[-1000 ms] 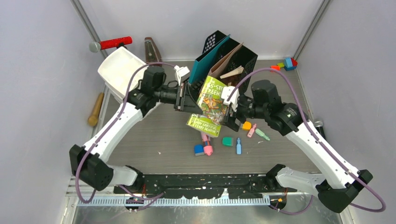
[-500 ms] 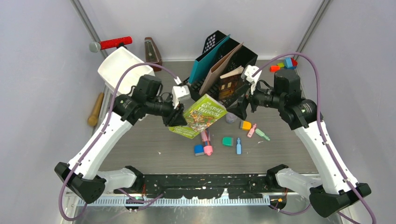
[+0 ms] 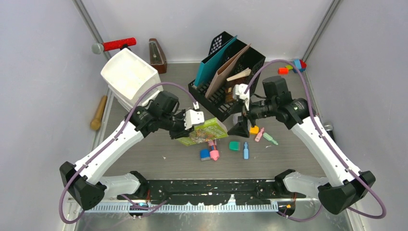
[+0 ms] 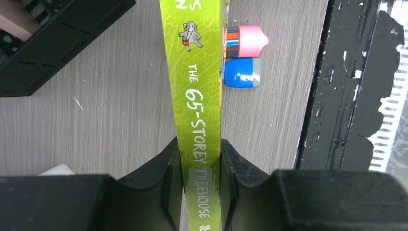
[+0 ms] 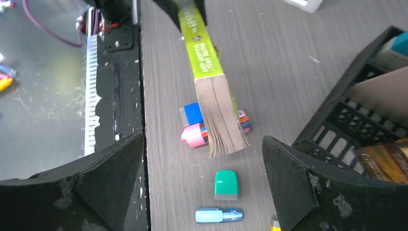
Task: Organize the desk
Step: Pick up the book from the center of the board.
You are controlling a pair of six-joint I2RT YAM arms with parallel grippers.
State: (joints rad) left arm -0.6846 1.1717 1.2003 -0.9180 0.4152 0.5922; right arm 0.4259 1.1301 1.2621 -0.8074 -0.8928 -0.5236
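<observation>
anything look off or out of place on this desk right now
Yes. The green book hangs in the left hand, gripped at its spine, not shelved in the black rack, and small coloured pieces lie scattered on the desk beneath.

The book [image 3: 202, 133] is over the middle of the surface [image 3: 159, 147], the file rack [image 3: 231, 72] behind it and the tub [image 3: 129, 76] far left. Two small pieces [image 3: 210, 154] lie just before the book's right end, a third piece [image 3: 234, 145] and a marker [image 3: 246, 150] to their right.
</observation>
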